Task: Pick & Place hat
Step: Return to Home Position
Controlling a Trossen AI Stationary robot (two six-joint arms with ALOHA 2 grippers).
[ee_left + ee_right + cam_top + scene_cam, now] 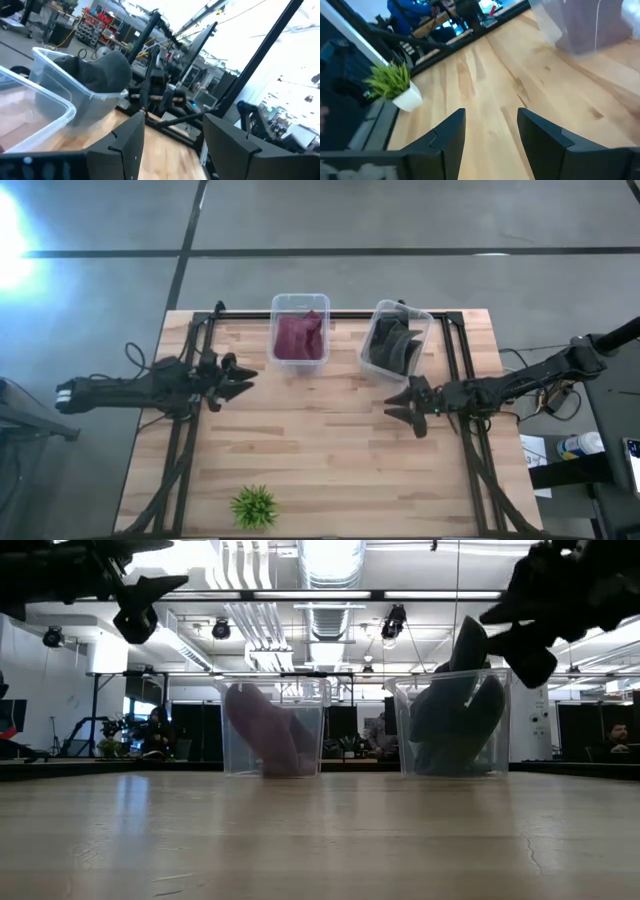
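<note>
A maroon hat (298, 336) lies in the left clear bin (300, 360) near the table's far edge; in the low view it (262, 728) leans inside that bin. A dark grey hat (392, 343) fills the right clear bin (421, 340), its crown (455, 710) poking above the rim, and shows in the left wrist view (100, 70). My left gripper (243, 378) hovers open above the table, left of the maroon bin. My right gripper (397, 412) hovers open on the near side of the grey hat's bin. Both hold nothing.
A small green plant in a white pot (254, 507) stands near the table's near edge, also seen in the right wrist view (395, 85). Bare wood (330, 450) stretches between the grippers and the plant. Black frame rails (190, 430) run along both table sides.
</note>
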